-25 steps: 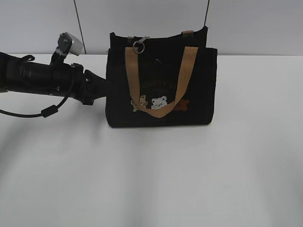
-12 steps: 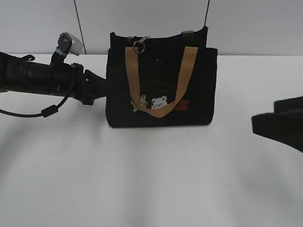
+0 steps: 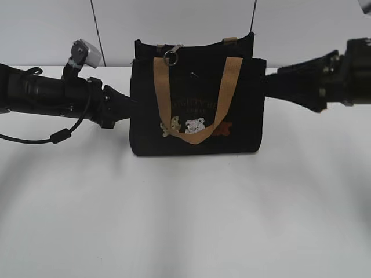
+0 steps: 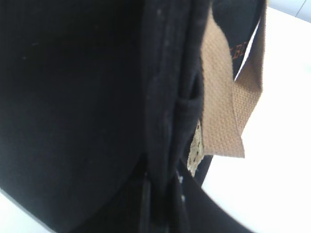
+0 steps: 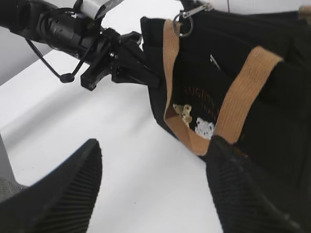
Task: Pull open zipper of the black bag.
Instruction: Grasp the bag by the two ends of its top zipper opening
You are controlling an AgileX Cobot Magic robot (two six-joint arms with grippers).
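My right gripper (image 5: 153,187) has just swung in from the right edge and now hangs level with the black bag (image 3: 197,104), fingers spread wide, nothing between them. A moment ago that arm was farther off to the right; now it sits up at the bag's right side, near the top corner. My left gripper (image 3: 128,104) hasn't budged: pressed together against the bag's left side seam, seemingly pinching the fabric, bracing it, though the wrist view is too close to be sure. The zipper (image 3: 170,54), silver pull with its ring, sits at the top left end of the zip line, not yet touched. So the bag's steadied, and I judge the right side must reach across for that pull.
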